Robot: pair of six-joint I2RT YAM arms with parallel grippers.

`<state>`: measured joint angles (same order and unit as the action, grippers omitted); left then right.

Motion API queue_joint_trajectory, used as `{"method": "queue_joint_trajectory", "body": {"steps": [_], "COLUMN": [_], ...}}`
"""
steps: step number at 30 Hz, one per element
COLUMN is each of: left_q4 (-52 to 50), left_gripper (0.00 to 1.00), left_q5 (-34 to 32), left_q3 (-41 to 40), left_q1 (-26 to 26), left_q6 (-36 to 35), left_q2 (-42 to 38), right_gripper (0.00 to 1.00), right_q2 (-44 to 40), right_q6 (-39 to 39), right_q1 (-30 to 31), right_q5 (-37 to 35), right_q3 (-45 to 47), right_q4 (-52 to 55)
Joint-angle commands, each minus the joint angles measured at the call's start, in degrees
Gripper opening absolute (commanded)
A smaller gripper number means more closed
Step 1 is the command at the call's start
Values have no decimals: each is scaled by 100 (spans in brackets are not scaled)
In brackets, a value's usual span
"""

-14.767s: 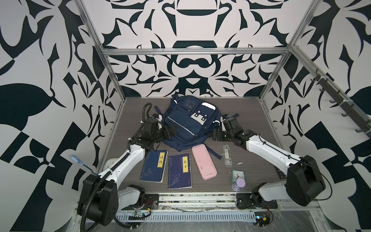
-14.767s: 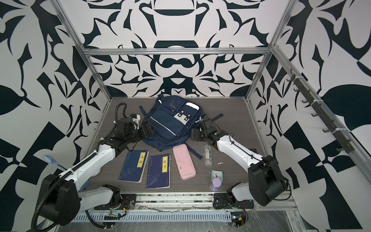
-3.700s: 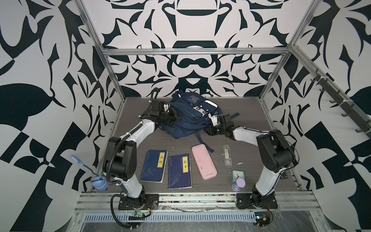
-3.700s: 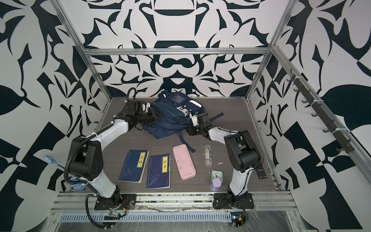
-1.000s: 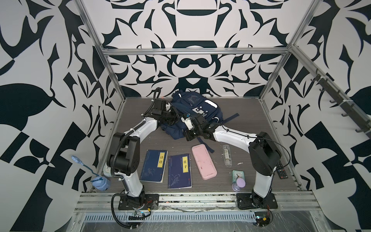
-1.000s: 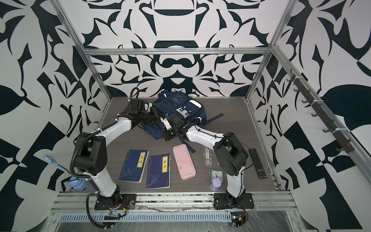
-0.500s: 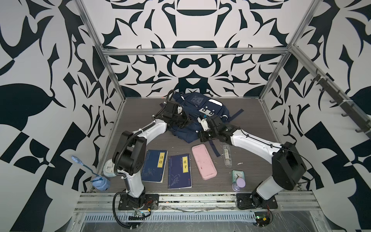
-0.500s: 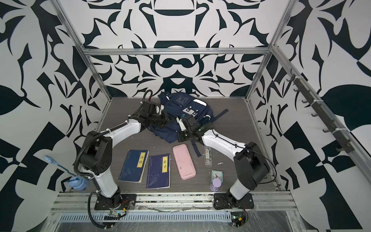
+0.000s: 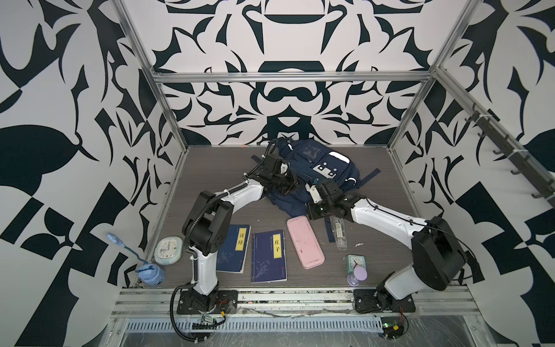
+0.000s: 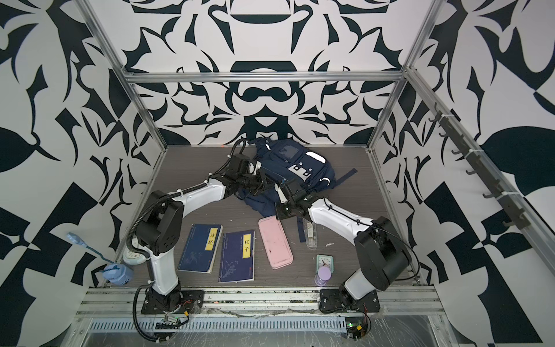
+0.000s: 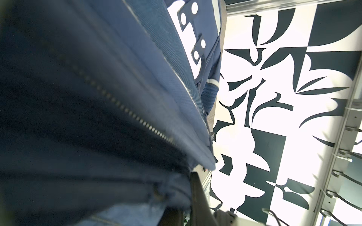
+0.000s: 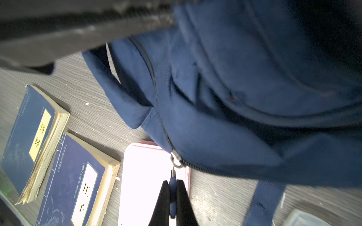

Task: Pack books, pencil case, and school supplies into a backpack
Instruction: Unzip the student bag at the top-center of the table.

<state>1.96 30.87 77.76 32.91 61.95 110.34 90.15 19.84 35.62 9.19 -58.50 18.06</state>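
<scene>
Navy fabric takes up much of both of my wrist views. The backpack (image 9: 327, 163) lies in the upper centre of both top views on the dark wood-grain table (image 9: 216, 168), front pockets up.

My right gripper (image 12: 172, 185) is clamped tight on the blue zipper pull (image 12: 172, 176), which hangs from the slider at the backpack's lower edge. In the wrist view it sits over one end of the pink pencil case (image 9: 304, 241).

My left gripper (image 9: 289, 184) is closed too, at the backpack's left edge in the top views. In its wrist view, navy cloth bunches right at the tip of 1 dark finger (image 11: 196, 193), beside a row of zipper teeth. I read that as a pinch on the fabric.

The pencil case lies flat and slightly tilted at the centre of the top views, just below the backpack. To its left, the left book (image 9: 235, 249) and the right book (image 9: 269, 255) lie flat side by side, both navy with yellow labels.

To the case's right comes a dark strap (image 9: 329, 229), then the clear packet of school supplies (image 9: 338, 232), its upper end under my right arm.

At lower right a mint-green square clock (image 9: 356, 260) stands with a purple hourglass-shaped thing (image 9: 359, 274) just in front of it. At lower left a pale rounded clock (image 9: 168, 250) lies by my left arm.
</scene>
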Motion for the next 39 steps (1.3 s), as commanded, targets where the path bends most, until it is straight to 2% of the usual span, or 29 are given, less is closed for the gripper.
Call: {"method": "queue_joint_trajectory", "body": {"steps": [1, 4, 5, 11, 14, 18, 23, 30, 34, 39], "left_q4": [360, 333, 299, -527, -867, -1290, -2641, -3749, -4195, -4307], "left_gripper": [2, 4, 8, 42, 52, 53, 57, 57, 56, 55], "left_q5": [227, 220, 221, -13, -55, -207, -635, -920, -1152, -1083], "left_q3": [57, -42, -98, -372, -393, -37, 1466, 3125, 3780, 4207], "left_q1": [38, -57, -120, -744, -1085, -1358, -1366, -1367, -1366, -1348], "left_q6": [45, -5, -39, -758, -1075, -1464, -2397, -3330, -3649, -3757], "left_q2": [-121, -244, -310, -782, -903, -804, 124, 1412, 1841, 2130], "right_gripper": [0, 0, 0, 0, 0, 0, 0, 0, 0, 0], "right_q2": [370, 744, 792, 543, 439, 262, 27, -67, -53, 18], "right_q6": [99, 115, 137, 206, 192, 192, 207, 203, 196, 206], "right_q1": [77, 77, 78, 54, 51, 51, 57, 51, 58, 57], "right_q5": [380, 321, 323, 197, 208, 174, 94, 81, 107, 121], "right_q3": [-540, -855, -905, -696, -621, -467, -278, -188, -188, -214], "right_q4": [-299, -302, -333, -479, -408, -308, -233, -215, -208, -207]}}
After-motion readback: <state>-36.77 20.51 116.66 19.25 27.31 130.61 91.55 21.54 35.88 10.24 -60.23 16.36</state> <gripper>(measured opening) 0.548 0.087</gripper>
